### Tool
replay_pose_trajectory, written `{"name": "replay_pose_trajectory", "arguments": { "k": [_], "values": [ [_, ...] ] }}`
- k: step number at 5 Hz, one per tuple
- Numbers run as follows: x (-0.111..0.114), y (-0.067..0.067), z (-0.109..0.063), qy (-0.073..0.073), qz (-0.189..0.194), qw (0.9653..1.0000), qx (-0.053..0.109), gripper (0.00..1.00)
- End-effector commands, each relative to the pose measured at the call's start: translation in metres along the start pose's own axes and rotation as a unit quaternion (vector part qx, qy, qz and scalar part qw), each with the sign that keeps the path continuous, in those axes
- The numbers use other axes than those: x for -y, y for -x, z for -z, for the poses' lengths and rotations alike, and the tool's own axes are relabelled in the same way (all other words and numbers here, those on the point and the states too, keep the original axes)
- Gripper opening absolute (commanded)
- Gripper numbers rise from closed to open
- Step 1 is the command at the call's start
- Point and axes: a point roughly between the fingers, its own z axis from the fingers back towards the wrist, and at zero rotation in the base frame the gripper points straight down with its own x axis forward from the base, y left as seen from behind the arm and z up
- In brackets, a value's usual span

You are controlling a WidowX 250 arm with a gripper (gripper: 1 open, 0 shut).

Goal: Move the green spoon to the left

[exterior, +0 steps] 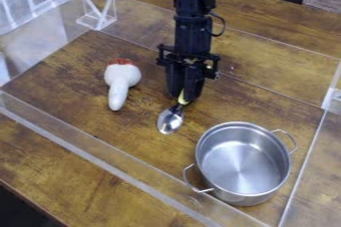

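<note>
The green spoon (172,118) lies at the middle of the wooden table, its silver bowl pointing toward the front and its yellow-green handle running up between the gripper's fingers. My gripper (184,91) comes straight down from above and its fingers are drawn in narrow around the handle. The spoon's bowl rests on or just above the wood; I cannot tell which.
A white mushroom toy with a red cap (120,82) lies to the left of the spoon. A steel pot (244,160) with two handles stands at the front right. Clear acrylic walls (94,146) border the table, and a small white stand (96,12) sits at the back left.
</note>
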Motion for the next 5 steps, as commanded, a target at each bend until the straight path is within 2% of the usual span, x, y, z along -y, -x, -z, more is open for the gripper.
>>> {"name": "replay_pose_trajectory", "arguments": {
  "k": [1,4,5],
  "values": [
    [0.013,-0.006,-0.025,-0.014,0.026,0.9992,0.026,0.0],
    [0.015,-0.005,-0.043,-0.019,0.034,0.9989,0.028,0.0],
    [0.014,0.001,-0.058,-0.021,0.035,0.9984,0.039,0.0]
  ]
}}
